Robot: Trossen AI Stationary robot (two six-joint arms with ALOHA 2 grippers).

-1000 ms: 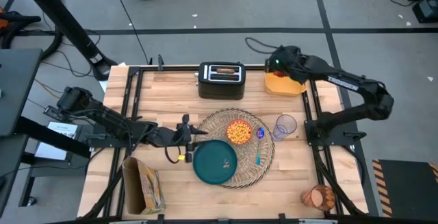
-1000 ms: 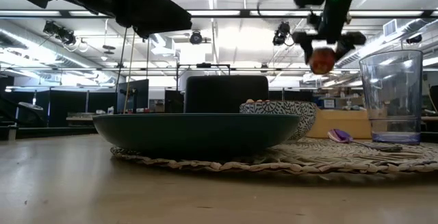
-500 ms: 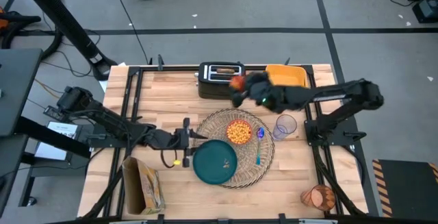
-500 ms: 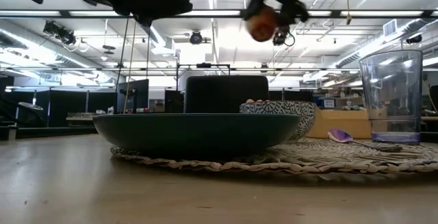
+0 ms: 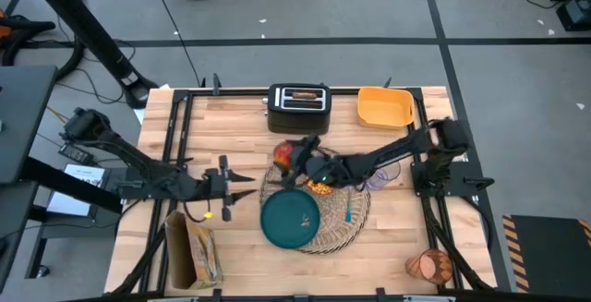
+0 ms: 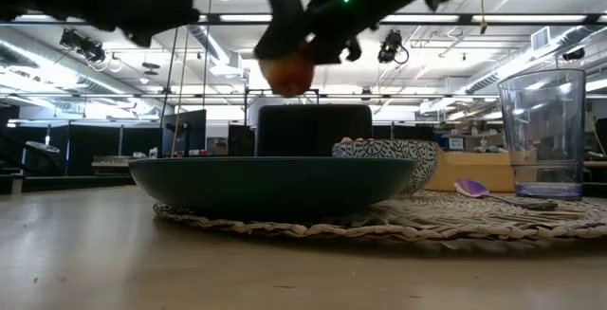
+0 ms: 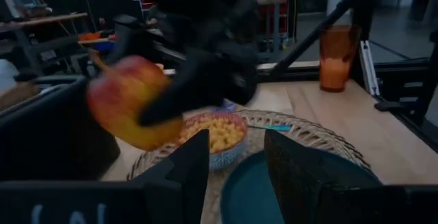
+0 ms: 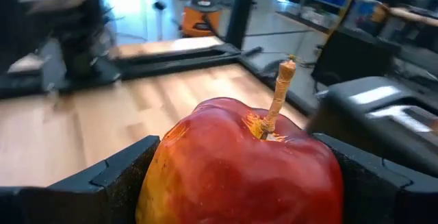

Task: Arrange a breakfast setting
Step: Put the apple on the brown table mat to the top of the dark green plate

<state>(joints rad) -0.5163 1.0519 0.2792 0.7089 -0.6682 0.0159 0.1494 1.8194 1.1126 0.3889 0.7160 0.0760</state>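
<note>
My right gripper [image 5: 290,157] is shut on the red apple [image 5: 284,152], in the air over the far left rim of the round straw placemat [image 5: 358,217]. The apple also shows in the low view [image 6: 287,67] and the left wrist view [image 7: 129,101]. On the placemat lie the dark teal plate [image 5: 290,221], the patterned cereal bowl [image 5: 325,185] and the blue spoon [image 5: 349,212]. The toast [image 5: 300,96] stands in the black toaster. The orange tumbler [image 5: 429,267] stands at the near right corner. My left gripper [image 5: 242,179] is open and empty, left of the plate. My right gripper pinches the apple's two opposite sides [image 8: 168,162] between its two fingers [image 8: 113,179], stem [image 8: 279,90] up. The fingers reach in from the table's right side. The apple is lifted clear, above the placemat and higher than the bowl's rim.
The black toaster [image 5: 298,108] and the yellow bin [image 5: 385,106] stand along the far edge. A clear tumbler [image 5: 384,169] stands at the placemat's right rim, close under my right arm. A paper bag [image 5: 194,251] lies at the near left corner.
My right gripper has carried the apple from over the yellow bin toward the table's left and near side, first rising, then coming down over the placemat's far left rim. My left gripper has drawn back a little toward the table's left edge.
</note>
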